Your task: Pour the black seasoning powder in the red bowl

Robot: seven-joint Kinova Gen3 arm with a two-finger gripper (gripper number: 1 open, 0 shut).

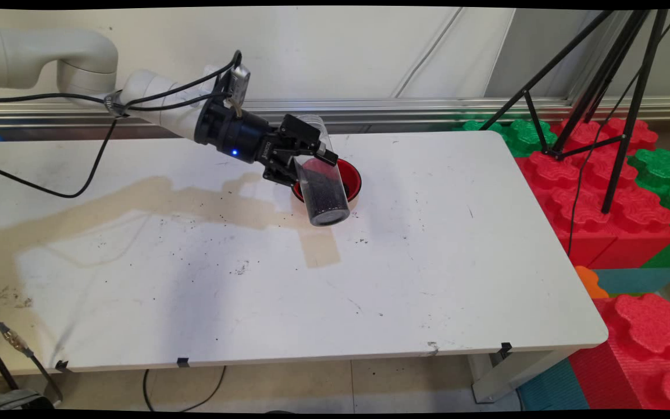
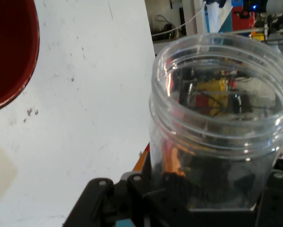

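Holding: pincer (image 1: pixel 306 152) pinches clear jar (image 1: pixel 322 185) of dark grains, tilted.
Bowl: red bowl (image 1: pixel 351 174) at jar's 1 o'clock on tabletop (image 1: pixel 439 244).

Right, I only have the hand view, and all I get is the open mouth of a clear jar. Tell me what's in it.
Observer: In the main view the jar holds dark granules, which fill the part toward its closed base.
Operator: Now give me its attitude and where it sits against the red bowl.
Observer: The end effector holds it tilted, with the mouth up toward the wall and the base lower, toward the camera. It overlaps the near-left rim of the red bowl in that view.
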